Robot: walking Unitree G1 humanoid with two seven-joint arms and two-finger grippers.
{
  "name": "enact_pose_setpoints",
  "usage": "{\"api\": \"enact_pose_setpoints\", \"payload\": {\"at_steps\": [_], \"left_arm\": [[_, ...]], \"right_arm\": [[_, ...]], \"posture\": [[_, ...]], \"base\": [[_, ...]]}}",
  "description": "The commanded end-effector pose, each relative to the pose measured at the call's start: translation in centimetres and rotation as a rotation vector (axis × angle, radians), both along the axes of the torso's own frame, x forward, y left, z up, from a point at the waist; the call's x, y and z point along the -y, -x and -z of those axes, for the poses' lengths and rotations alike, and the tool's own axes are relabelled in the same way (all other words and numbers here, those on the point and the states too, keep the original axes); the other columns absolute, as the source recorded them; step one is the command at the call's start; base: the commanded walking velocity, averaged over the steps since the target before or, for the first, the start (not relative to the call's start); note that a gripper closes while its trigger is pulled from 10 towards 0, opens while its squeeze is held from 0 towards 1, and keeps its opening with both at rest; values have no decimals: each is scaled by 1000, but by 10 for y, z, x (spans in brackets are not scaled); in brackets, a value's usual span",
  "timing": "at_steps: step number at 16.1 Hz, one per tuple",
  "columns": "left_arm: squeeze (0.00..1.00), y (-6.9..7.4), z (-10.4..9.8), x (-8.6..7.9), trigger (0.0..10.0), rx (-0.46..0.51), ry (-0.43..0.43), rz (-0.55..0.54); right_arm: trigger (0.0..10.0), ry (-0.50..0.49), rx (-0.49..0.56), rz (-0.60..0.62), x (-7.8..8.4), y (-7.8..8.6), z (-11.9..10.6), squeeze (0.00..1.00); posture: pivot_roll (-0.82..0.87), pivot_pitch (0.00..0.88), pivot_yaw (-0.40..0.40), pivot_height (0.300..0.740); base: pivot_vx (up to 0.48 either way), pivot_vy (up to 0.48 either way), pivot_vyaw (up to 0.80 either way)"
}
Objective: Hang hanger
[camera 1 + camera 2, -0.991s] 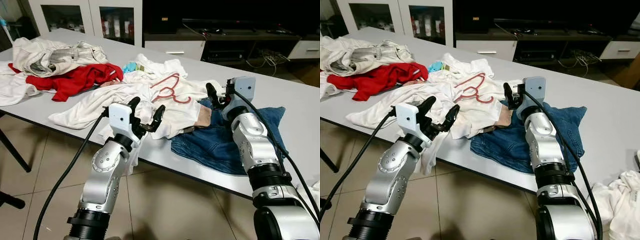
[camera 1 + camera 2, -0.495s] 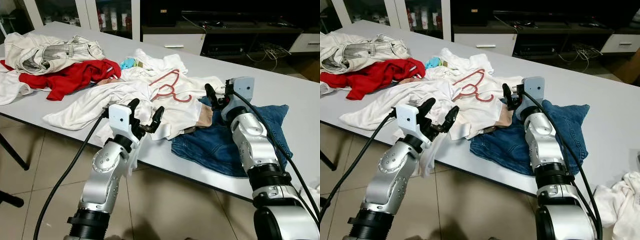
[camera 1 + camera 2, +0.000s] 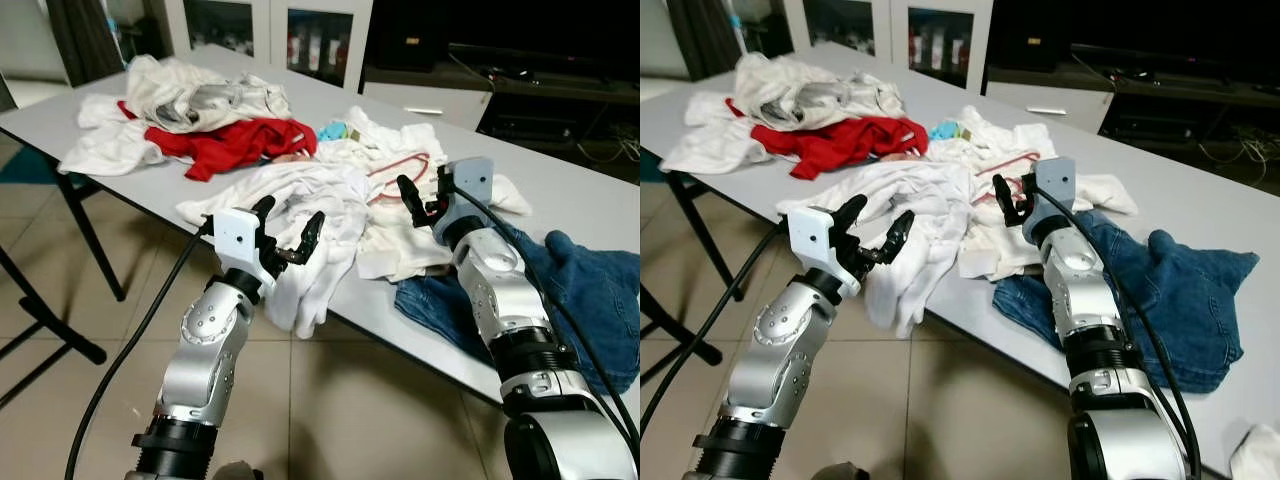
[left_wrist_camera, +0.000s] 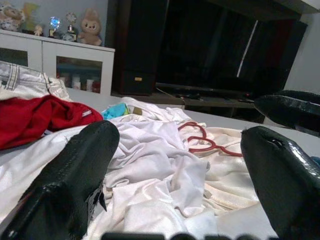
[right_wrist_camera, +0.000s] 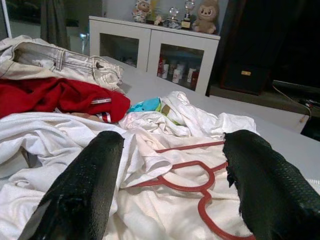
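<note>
A red hanger [image 3: 400, 165] lies flat on a heap of white clothes [image 3: 300, 195] on the grey table [image 3: 50, 120]. My right gripper [image 3: 424, 192] hovers just in front of the hanger, open and holding nothing; in the right wrist view the hanger [image 5: 185, 170] lies between and beyond its fingers [image 5: 90, 190]. At the table's near edge, above a hanging white garment, my left gripper [image 3: 291, 214] is open and empty. The left wrist view has the hanger [image 4: 205, 144] further off on the white cloth.
A red garment [image 3: 230, 145] and pale trousers [image 3: 200, 95] lie at the far left of the table. Blue jeans [image 3: 590, 300] spread at the right. Black table legs [image 3: 95, 240] stand on the tiled floor at left. White cabinets [image 5: 150, 55] line the back wall.
The whole view has swung left, so the camera moved. The right gripper now sits closer to the hanger. Both grippers stay open.
</note>
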State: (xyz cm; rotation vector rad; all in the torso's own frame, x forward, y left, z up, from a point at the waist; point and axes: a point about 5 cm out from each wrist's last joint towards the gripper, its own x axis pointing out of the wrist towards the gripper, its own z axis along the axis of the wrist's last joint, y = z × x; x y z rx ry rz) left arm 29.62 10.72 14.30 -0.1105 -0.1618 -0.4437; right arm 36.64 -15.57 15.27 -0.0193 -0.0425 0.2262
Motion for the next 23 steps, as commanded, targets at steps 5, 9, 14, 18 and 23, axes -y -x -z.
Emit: {"api": "enact_pose_setpoints", "payload": {"at_steps": [5, 9, 14, 18, 23], "left_arm": [[0, 0, -1, 5, 10000, 2, -10, 13], [0, 0, -1, 5, 10000, -1, -5, 11], [0, -1, -1, 5, 10000, -1, -1, 12], [0, -1, -1, 5, 10000, -1, -1, 15], [0, -1, -1, 5, 10000, 0, -2, 14]], "right_arm": [[10000, -9, -11, 33, 9, -2, -2, 0], [10000, -3, -12, 33, 10, -2, -2, 0], [10000, -1, -16, 29, 9, -2, -2, 0], [10000, 9, -22, 26, 9, -2, -1, 0], [10000, 134, -70, -75, 1, -2, 6, 0]], "posture": [[29, 0, -66, 740], [29, 0, -69, 740], [27, 0, -68, 740], [24, 0, -67, 740], [27, 0, -67, 740]], "base": [[0, 0, 0], [0, 0, 0], [305, 0, 0], [428, 0, 0], [436, 0, 0]]}}
